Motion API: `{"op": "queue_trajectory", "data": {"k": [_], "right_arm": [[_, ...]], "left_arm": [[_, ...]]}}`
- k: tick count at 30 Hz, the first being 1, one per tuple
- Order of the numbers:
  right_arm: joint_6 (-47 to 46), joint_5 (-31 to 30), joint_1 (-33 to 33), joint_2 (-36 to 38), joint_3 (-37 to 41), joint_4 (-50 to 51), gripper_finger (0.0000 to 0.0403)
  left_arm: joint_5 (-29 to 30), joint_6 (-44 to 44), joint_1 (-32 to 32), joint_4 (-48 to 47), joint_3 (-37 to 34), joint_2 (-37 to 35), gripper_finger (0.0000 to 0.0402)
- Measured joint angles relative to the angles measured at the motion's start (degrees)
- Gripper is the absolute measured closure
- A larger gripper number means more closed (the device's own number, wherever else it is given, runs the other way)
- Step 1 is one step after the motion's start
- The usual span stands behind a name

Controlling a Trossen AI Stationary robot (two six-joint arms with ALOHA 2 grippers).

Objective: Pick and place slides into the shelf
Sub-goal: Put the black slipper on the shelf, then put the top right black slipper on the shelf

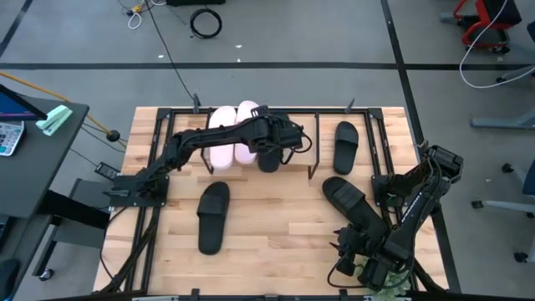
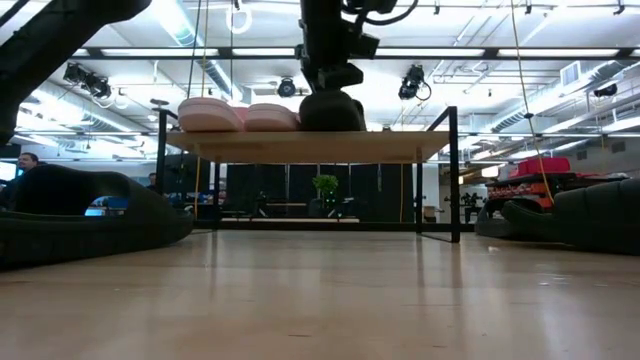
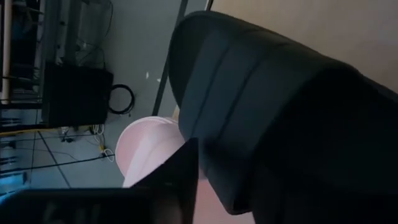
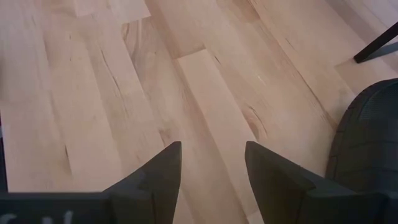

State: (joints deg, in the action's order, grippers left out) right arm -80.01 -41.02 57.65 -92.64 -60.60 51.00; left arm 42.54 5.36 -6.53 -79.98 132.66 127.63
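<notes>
Two pale pink slides (image 1: 233, 132) (image 2: 240, 115) lie side by side, soles down, on the left part of the shelf's wooden top (image 2: 400, 146). A black slide (image 1: 269, 159) (image 2: 332, 112) (image 3: 267, 93) sits on the shelf just right of them, under my left gripper (image 1: 274, 144) (image 2: 330, 88). Three more black slides lie on the table: one left of centre (image 1: 213, 216), one right of the shelf (image 1: 345, 144), one near right (image 1: 351, 202). My right gripper (image 4: 211, 168) (image 1: 355, 251) is open above bare wood, with that last slide's edge (image 4: 370, 143) beside it. My left gripper comes down from above onto the black slide. One finger (image 3: 180, 177) lies against the slide's side (image 3: 211, 155); the slide itself hides the other finger, so the kind of hold does not show. The slide sits level, its sole (image 2: 332, 126) on the shelf top.
A black metal frame (image 1: 401, 125) stands around the table. The shelf's thin black legs (image 2: 453, 180) stand on the far half of the table. Bare wood lies between the slides in the near middle (image 1: 276, 234). Cables run by each arm's base.
</notes>
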Motion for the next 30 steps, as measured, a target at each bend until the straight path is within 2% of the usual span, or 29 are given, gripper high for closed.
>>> {"op": "queue_trajectory", "data": {"k": [4,8,13,18,21,24,26,30], "right_arm": [[0.02,0.01,0.0,0.0,0.0,0.0,0.0218],[0.02,-0.01,0.0,0.0,0.0,0.01,0.0218],[0.02,0.61,0.0,0.0,0.0,-0.09,0.0218],[0.29,1.16,0.04,0.0,0.0,-0.56,0.0218],[0.79,1.19,0.28,0.0,0.0,-1.14,0.0218],[0.83,1.28,0.78,0.0,0.0,-1.74,0.0218],[0.75,1.36,1.03,-0.01,-0.02,-2.06,0.0218],[0.92,2.77,1.64,0.0,-0.07,-1.9,0.0218]], "left_arm": [[0.06,1.42,1.19,-0.96,0.63,-0.01,0.0239],[0.22,1.4,3.03,-1.65,1.84,-0.22,0.0215],[0.2,2.26,5.11,-3.28,2.34,-0.56,0.0201],[-0.2,4.82,9.01,-7.69,2.36,-1.93,0.0206],[-6.34,8.21,12.38,-10.09,2.26,-2.89,0.0215],[-17.21,12.84,16.29,-9.99,2.33,-4.02,0.0223],[-22.39,15.16,19.27,-10.04,2.36,-4.33,0.0228],[-25.31,17.96,25.83,-9.99,2.34,-4.33,0.0234]]}}
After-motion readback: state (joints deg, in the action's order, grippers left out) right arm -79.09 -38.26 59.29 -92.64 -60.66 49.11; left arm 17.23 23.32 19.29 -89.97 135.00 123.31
